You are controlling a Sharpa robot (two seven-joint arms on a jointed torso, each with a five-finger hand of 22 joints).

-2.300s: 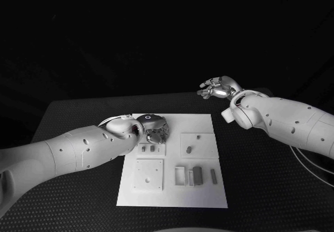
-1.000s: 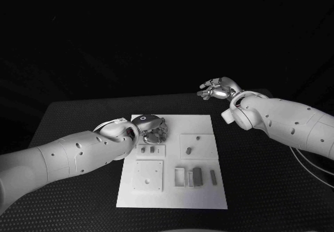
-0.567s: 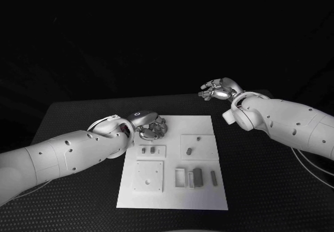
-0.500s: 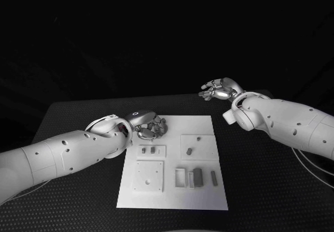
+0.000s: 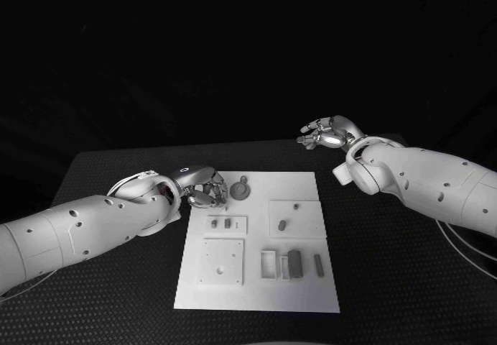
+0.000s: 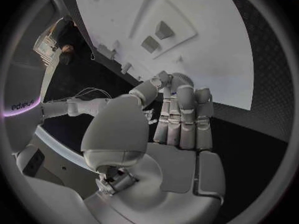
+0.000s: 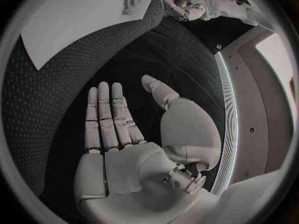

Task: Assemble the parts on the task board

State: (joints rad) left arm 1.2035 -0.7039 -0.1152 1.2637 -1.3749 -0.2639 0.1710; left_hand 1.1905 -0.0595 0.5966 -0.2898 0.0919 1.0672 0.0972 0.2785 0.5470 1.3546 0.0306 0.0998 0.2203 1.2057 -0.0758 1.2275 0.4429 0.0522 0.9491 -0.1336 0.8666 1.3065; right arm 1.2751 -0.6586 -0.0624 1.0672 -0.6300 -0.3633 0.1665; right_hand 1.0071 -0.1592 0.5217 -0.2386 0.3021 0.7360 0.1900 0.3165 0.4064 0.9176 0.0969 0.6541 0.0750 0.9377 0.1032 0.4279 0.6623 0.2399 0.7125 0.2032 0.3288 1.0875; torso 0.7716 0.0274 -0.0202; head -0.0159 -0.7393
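The white task board (image 5: pixel 259 287) lies in the middle of the table. A round, toothed grey part (image 5: pixel 239 191) lies flat near its far left corner, and it also shows from the right wrist (image 7: pixel 132 0). My left hand (image 5: pixel 203 189) hovers at that corner, just left of the part and apart from it. Its fingers (image 6: pixel 181 114) are bent downward side by side and hold nothing. My right hand (image 5: pixel 326 133) is raised beyond the board's far right corner, its palm (image 7: pixel 115 129) flat and empty, fingers together.
Two small pegs (image 5: pixel 220 223) stand in a small oblong plate on the board's left. Another plate (image 5: pixel 295 217) carries a peg to the right. A flat plate (image 5: pixel 222 260) and several upright blocks (image 5: pixel 294 261) sit nearer me. Black table (image 5: pixel 393 273) surrounds the board.
My left hand has drawn back leftward from over the board, uncovering the round toothed part, which now lies free on the board. The right hand has barely moved.
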